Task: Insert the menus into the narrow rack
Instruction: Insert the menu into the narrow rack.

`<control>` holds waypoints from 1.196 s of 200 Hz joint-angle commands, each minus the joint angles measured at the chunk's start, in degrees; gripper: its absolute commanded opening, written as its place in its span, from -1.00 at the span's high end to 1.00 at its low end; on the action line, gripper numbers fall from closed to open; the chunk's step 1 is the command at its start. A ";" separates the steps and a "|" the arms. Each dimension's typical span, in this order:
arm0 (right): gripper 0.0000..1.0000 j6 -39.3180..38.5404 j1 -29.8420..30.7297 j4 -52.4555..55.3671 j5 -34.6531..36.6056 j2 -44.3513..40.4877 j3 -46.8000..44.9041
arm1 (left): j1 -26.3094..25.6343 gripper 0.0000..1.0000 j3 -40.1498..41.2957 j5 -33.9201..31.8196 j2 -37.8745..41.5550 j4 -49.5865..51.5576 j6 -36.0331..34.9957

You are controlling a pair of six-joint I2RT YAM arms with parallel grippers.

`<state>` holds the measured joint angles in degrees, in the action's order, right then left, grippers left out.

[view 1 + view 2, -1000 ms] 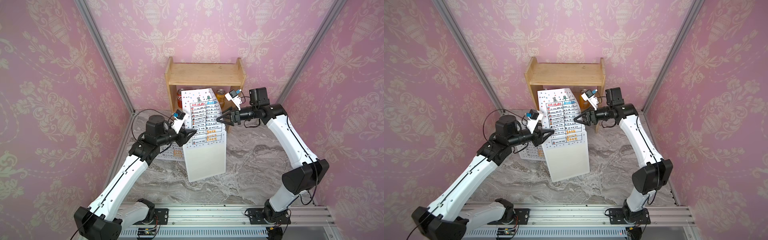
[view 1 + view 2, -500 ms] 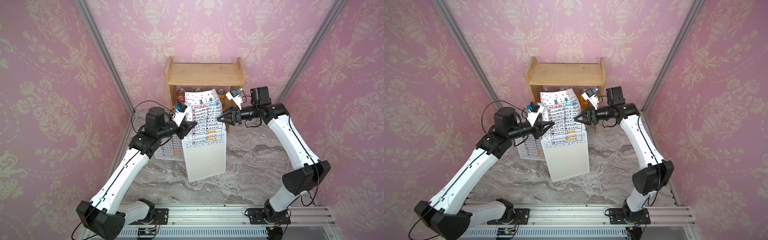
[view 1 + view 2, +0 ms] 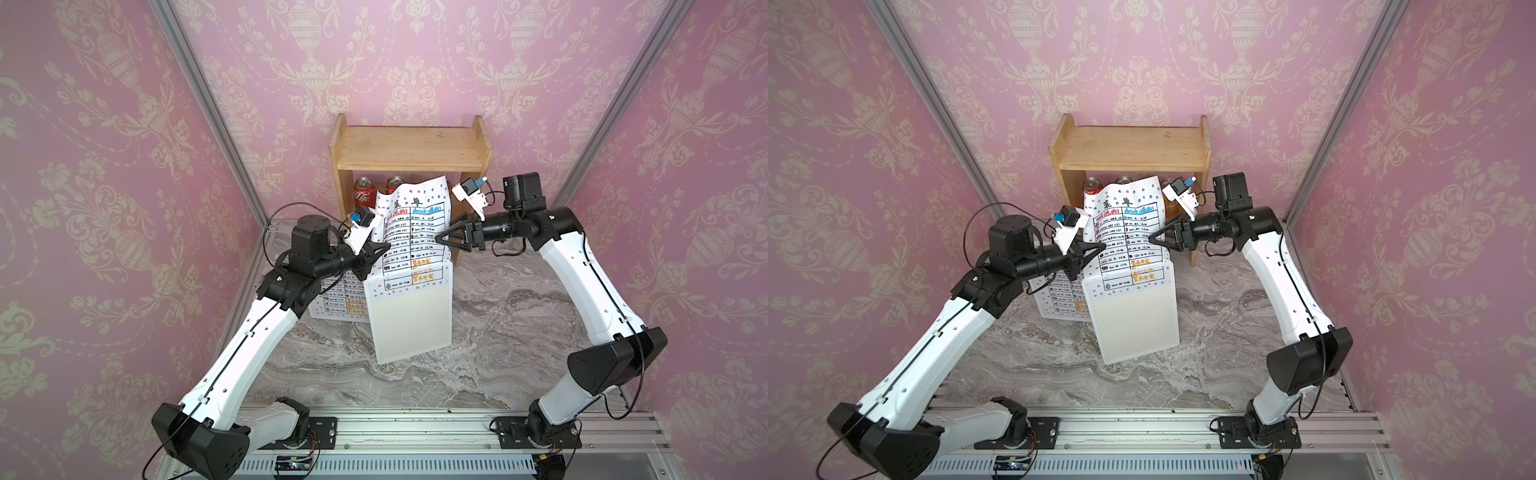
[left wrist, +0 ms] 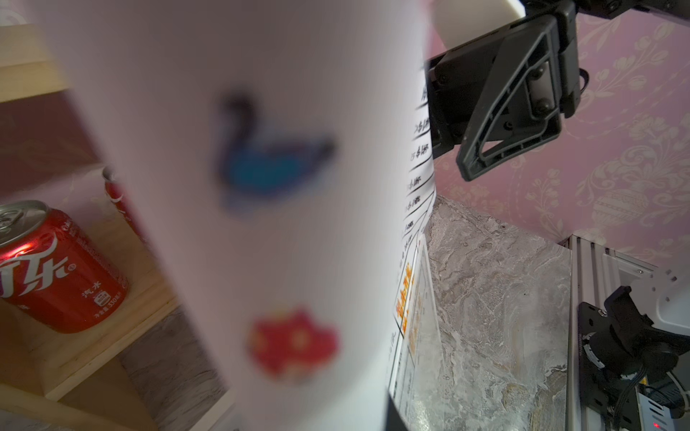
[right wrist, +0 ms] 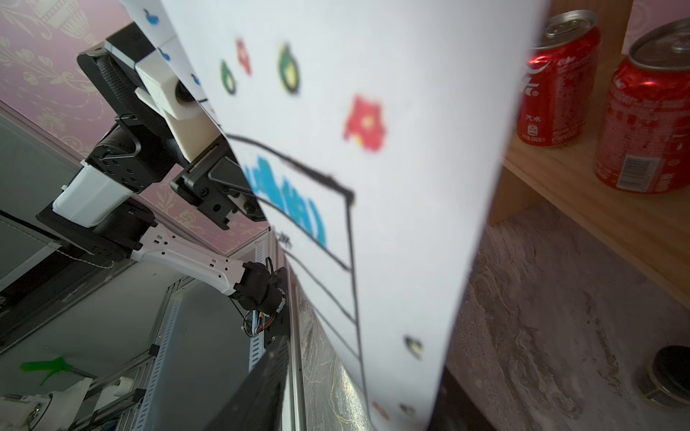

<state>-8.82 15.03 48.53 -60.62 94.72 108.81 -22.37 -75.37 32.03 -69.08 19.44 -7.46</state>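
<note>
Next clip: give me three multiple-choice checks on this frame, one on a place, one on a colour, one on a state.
1. Where is the loose menu? A) flat on the table beside the rack B) on the shelf top C) rolled in a gripper
2. The rack is: A) black B) white C) bare wood
3. The second menu is: A) hidden inside the rack B) standing in the rack, top sticking out C) crumpled on the table
Key: 1 A, it lies flat on the marble beside the rack; 2 B, its front panel is plain white; 3 B, its printed grid rises above the rim.
</note>
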 commanded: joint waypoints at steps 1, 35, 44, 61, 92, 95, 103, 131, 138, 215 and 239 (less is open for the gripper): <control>-0.05 -0.86 0.79 0.65 0.59 -2.23 0.79 | -0.09 0.70 1.22 -0.25 1.73 1.51 -0.73; 0.05 -1.02 1.32 0.51 1.19 -2.49 0.53 | -0.04 0.70 3.07 0.28 2.37 0.34 0.60; 0.09 -1.08 1.32 0.51 1.52 -2.55 0.53 | -0.04 0.70 3.44 0.48 2.37 0.19 0.93; 0.10 -1.51 1.32 0.89 1.87 -2.56 0.68 | -0.04 0.70 4.32 0.63 2.54 -0.48 1.46; 0.11 -2.78 1.32 2.34 3.63 -3.16 0.88 | -0.04 0.70 5.44 1.16 2.53 -1.76 2.62; 0.11 -2.79 1.32 2.40 3.78 -3.28 0.80 | -0.04 0.70 5.61 1.23 2.60 -1.91 2.74; 0.12 -2.83 1.32 2.27 3.90 -3.68 0.55 | -0.04 0.70 5.81 1.44 2.48 -2.12 2.94; 0.17 -3.59 1.32 2.55 4.15 -4.39 0.17 | -0.04 0.70 6.20 1.46 2.46 -2.57 3.07; 0.19 -3.59 1.29 2.14 4.37 -4.37 0.21 | -0.11 0.70 6.13 1.39 2.46 -2.52 3.04; 0.39 -4.11 1.33 2.96 2.62 -0.68 5.80 | -0.04 0.43 4.27 0.60 1.75 -2.41 2.11; 0.55 -4.76 1.41 4.28 2.00 0.77 8.26 | -0.06 0.03 4.20 0.40 1.88 -3.43 2.62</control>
<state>-12.34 15.92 51.00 -57.19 93.93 113.75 -22.37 -69.95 32.18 -67.44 17.19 -5.39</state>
